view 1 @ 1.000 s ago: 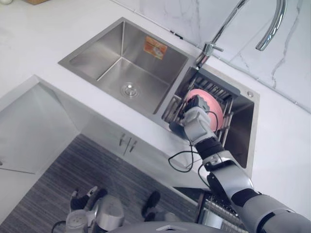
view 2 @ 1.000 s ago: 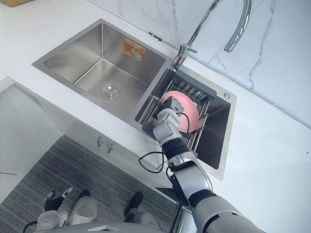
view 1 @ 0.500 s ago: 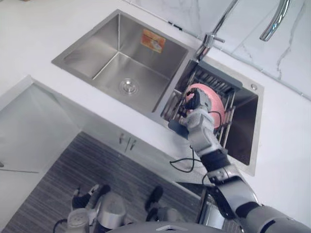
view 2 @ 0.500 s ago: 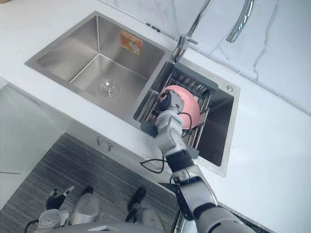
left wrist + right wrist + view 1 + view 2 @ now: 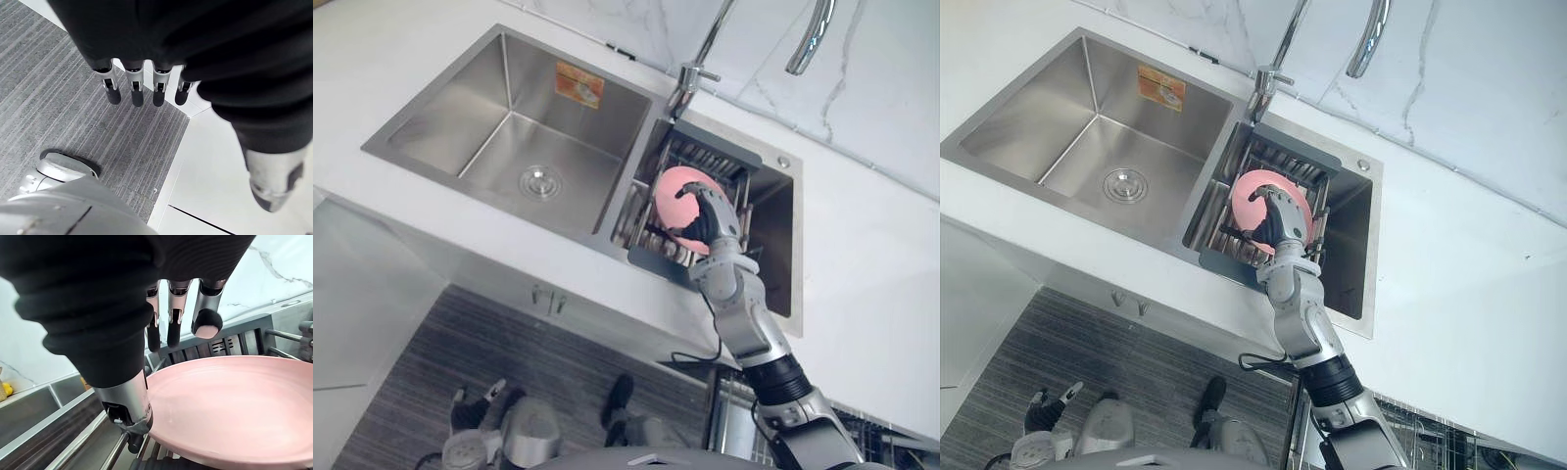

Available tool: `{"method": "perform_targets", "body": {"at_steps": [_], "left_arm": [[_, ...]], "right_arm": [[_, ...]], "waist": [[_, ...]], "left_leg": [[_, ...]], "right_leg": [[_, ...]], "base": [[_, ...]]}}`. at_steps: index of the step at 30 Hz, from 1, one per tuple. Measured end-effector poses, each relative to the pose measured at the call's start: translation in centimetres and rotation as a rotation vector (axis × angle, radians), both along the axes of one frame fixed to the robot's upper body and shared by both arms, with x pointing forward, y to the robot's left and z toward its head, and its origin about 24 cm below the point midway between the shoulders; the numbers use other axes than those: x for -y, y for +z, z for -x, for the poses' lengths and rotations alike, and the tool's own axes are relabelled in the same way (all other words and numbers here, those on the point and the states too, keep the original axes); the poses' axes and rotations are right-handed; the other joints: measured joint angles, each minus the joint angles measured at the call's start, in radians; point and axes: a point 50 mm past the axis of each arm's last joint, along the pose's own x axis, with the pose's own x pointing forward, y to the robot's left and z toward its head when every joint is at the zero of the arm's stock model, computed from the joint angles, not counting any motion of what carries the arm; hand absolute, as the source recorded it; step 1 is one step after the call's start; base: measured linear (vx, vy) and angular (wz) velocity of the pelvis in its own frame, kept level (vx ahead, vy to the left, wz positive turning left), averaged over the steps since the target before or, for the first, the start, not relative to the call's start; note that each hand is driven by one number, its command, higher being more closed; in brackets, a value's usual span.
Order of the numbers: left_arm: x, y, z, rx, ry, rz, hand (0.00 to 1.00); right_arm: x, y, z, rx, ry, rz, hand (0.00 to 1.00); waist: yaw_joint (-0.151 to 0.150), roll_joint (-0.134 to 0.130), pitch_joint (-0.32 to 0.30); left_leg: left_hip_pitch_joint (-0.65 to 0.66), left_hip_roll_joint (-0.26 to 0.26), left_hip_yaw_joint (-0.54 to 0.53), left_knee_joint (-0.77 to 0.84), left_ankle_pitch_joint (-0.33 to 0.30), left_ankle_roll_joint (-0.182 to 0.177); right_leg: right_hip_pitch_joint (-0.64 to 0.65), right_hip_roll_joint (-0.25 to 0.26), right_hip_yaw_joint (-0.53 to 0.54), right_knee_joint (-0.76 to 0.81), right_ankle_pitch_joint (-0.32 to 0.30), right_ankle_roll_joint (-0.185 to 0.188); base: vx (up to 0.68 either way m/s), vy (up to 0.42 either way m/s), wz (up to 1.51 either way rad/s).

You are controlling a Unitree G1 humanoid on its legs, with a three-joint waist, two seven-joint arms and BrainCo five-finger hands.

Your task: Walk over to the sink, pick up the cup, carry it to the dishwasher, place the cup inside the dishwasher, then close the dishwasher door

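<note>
No cup shows; a pink plate lies nearly flat in the dish rack in the sink's right basin. My right hand is at the plate's near side. Its fingers curl over the plate without touching it. The thumb sits by the near rim, so the hand is open around the edge. Low over the grey floor hangs my left hand, fingers straight and holding nothing.
The left basin is bare, with a drain and a sticker. A tall faucet rises behind the rack. White counter surrounds the sink. Cabinet doors with handles lie below, and a wire rack shows at the lower right.
The whole view has shifted as the camera moved. My right hand has risen and moved back over the pink plate, from its lower left edge onto its near side.
</note>
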Motion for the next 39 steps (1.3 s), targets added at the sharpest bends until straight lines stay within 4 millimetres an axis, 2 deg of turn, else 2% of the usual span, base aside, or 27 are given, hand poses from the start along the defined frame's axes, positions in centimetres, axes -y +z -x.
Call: {"method": "perform_targets", "body": {"at_steps": [10,15,19,23,26,27,30,39], "left_arm": [[0.0,-0.3,0.6,-0.025,0.003,0.004,0.00],[0.1,-0.3,0.5,-0.024,0.001,0.004,0.00],[0.1,-0.3,0.5,-0.029,0.000,0.005,0.00],[0.2,-0.4,0.5,-0.031,-0.005,0.006,0.00],[0.2,-0.4,0.4,-0.034,-0.006,0.006,0.00],[0.2,-0.4,0.5,-0.037,-0.006,0.007,0.00],[0.2,-0.4,0.4,-0.043,-0.006,0.009,0.00],[0.2,0.0,-0.4,-0.025,-0.017,0.010,0.00]], "right_arm": [[-1.0,-0.9,-0.1,-0.078,-0.022,0.028,0.00],[-0.9,-2.2,-1.4,-0.165,-0.116,0.019,0.00],[-0.8,-2.1,-2.2,-0.169,-0.182,0.020,0.00],[-0.2,-2.8,-3.0,-0.199,-0.285,0.066,0.00],[0.0,-2.8,-3.4,-0.208,-0.336,0.074,0.00],[0.1,-2.9,-3.6,-0.217,-0.351,0.082,1.00],[0.3,-3.1,-4.1,-0.244,-0.377,0.104,1.00],[0.2,-3.3,-4.7,-0.296,-0.372,0.142,1.00]], "waist": [[-0.002,-0.003,-0.010],[0.014,-0.004,-0.012],[0.019,-0.006,-0.018],[0.042,-0.006,-0.040],[0.044,-0.007,-0.041],[0.045,-0.006,-0.041],[0.051,0.003,-0.039],[0.071,-0.003,-0.043]], "left_leg": [[-0.003,-0.001,0.004,0.014,-0.009,0.002],[-0.012,-0.002,-0.009,0.017,-0.009,0.002],[-0.029,-0.003,-0.030,0.030,-0.009,0.001],[-0.038,-0.004,-0.045,0.031,-0.005,-0.002],[-0.048,-0.006,-0.059,0.030,0.004,-0.005],[-0.050,-0.007,-0.064,0.029,0.006,-0.005],[-0.054,-0.011,-0.072,0.028,0.012,-0.005],[-0.060,-0.012,-0.080,0.028,0.016,-0.006]], "right_leg": [[0.000,0.001,0.003,0.000,0.000,0.000],[0.000,0.001,-0.006,0.000,0.000,0.000],[0.000,0.000,-0.027,0.000,0.000,-0.001],[0.000,0.000,-0.037,0.000,-0.001,-0.001],[0.000,-0.003,-0.054,0.000,-0.001,-0.002],[0.000,-0.004,-0.058,0.000,-0.001,-0.002],[0.000,-0.008,-0.065,0.000,-0.001,-0.002],[0.001,-0.009,-0.078,0.000,-0.001,-0.003]], "base": [[0.00,0.006,-0.02],[-0.01,-0.001,0.06],[-0.01,-0.005,0.14],[-0.02,-0.006,0.09],[-0.03,-0.011,0.15],[-0.04,-0.006,0.14],[-0.04,0.001,0.09],[-0.01,0.001,0.03]]}}
